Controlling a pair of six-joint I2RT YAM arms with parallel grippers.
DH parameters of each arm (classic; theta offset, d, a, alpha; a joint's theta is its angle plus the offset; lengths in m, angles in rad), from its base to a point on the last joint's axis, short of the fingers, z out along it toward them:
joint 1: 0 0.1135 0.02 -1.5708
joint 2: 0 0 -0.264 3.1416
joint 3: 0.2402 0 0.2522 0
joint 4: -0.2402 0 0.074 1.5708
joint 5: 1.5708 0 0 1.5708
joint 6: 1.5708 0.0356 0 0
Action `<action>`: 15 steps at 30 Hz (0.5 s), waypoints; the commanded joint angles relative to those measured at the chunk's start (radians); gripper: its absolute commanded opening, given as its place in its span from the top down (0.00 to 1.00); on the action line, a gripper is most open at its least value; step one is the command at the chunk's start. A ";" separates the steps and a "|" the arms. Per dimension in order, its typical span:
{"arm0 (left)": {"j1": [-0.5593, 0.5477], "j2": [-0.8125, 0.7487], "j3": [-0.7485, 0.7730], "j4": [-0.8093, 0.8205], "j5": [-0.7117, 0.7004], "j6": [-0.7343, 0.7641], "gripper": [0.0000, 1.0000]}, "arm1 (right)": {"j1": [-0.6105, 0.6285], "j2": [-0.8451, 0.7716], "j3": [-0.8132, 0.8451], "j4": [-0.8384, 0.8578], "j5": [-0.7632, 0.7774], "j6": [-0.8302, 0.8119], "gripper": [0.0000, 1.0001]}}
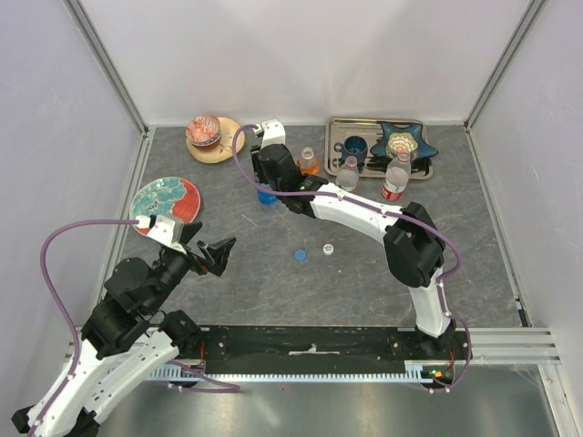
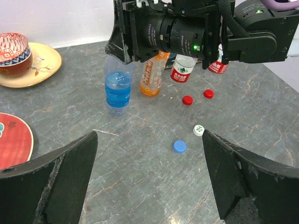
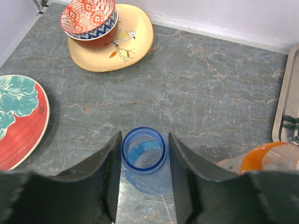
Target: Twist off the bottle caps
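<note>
Our right gripper (image 3: 144,138) opens around the blue bottle (image 3: 143,156) at its open neck; our left gripper (image 2: 149,135), apart from it, gapes wide, empty.

1. Left arm (image 1: 127,300): folded low at about 7 o'clock in the top view, wrist aimed toward 2 o'clock.
2. Left gripper (image 1: 217,252): fingers (image 2: 60,182) spread wide, nothing between them.
3. Right arm (image 1: 355,211): rises from its base at 5 o'clock, elbow bent near 3 o'clock, forearm stretched toward 11 o'clock.
4. Right gripper (image 1: 267,188): pointing down, its fingers (image 3: 110,177) opening on either side of the neck of the blue bottle (image 3: 143,151).
</note>
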 commanded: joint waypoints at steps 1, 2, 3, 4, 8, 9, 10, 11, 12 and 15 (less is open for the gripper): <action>0.000 0.010 0.006 0.042 0.005 -0.009 0.00 | -0.004 -0.005 0.007 -0.053 -0.007 0.023 0.47; 0.000 0.011 0.006 0.043 0.005 -0.008 0.00 | -0.006 -0.007 0.010 -0.054 -0.007 0.023 0.44; 0.000 0.011 0.004 0.042 0.006 -0.008 0.00 | -0.006 -0.007 0.009 -0.056 -0.004 0.025 0.39; 0.000 0.010 0.002 0.043 0.006 -0.011 0.00 | -0.006 -0.007 0.010 -0.056 -0.002 0.026 0.37; 0.000 0.014 -0.001 0.045 0.013 -0.015 0.00 | -0.006 -0.007 0.013 -0.060 -0.002 0.034 0.34; 0.000 0.014 -0.001 0.045 0.013 -0.015 0.00 | -0.007 -0.007 0.013 -0.062 -0.002 0.036 0.33; 0.000 0.014 0.001 0.043 0.013 -0.015 0.00 | -0.006 -0.007 0.016 -0.062 -0.001 0.036 0.33; 0.000 0.014 0.002 0.045 0.013 -0.014 0.00 | -0.006 -0.008 0.017 -0.063 -0.001 0.036 0.32; 0.000 0.014 0.002 0.045 0.013 -0.014 0.00 | -0.007 -0.008 0.018 -0.063 -0.001 0.036 0.32; 0.000 0.011 0.001 0.045 0.013 -0.014 0.00 | -0.006 -0.011 0.029 -0.068 -0.008 0.036 0.29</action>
